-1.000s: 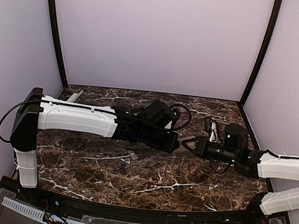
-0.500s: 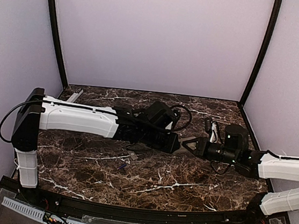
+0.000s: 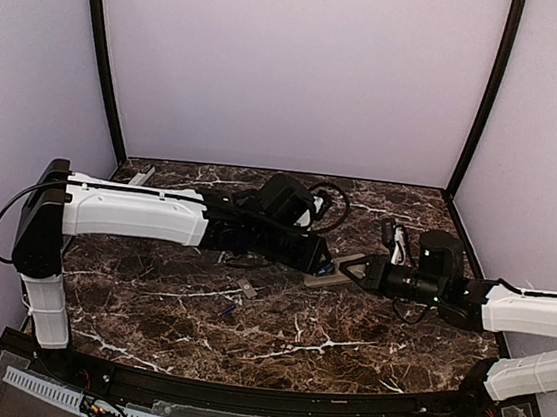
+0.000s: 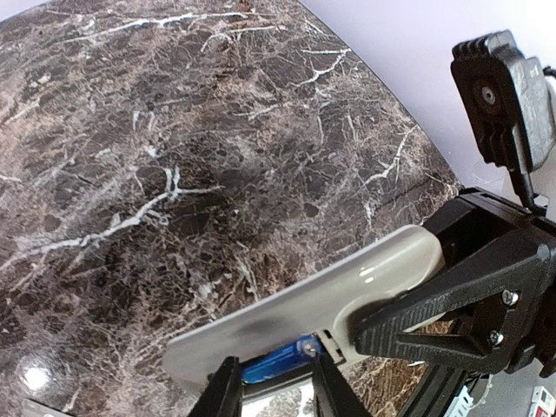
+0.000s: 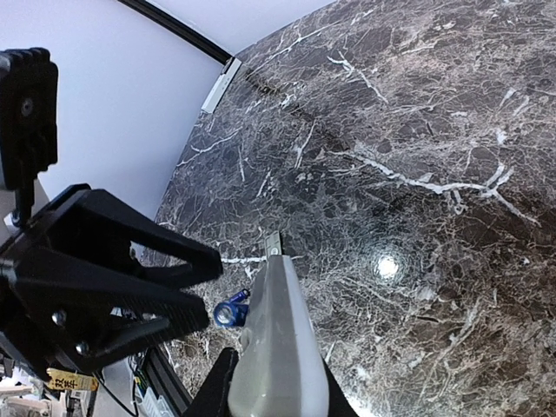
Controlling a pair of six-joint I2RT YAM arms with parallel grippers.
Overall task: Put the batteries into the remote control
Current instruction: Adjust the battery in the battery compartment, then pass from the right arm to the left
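above table [image 3: 363, 354], right hand [image 3: 344, 268] clenched on remote control [image 4: 347, 291]; battery [image 4: 276, 362] within left hand [image 4: 274, 393], grip unclear

Dark marble table [image 3: 344, 342] (pale lilac walls [image 3: 294, 69])

- Shows only a blue sliver of battery [image 4: 280, 361] between fingers of the left claw [image 4: 274, 372], rest hidden behind the rim of the remote control [image 4: 330, 295].
- Cuts off the remote control's near end at the bottom edge, inside the right claw [image 5: 274, 375].
- Too small to identify: pale scrap [image 3: 247, 288] near the left claw, toward the arm bases.
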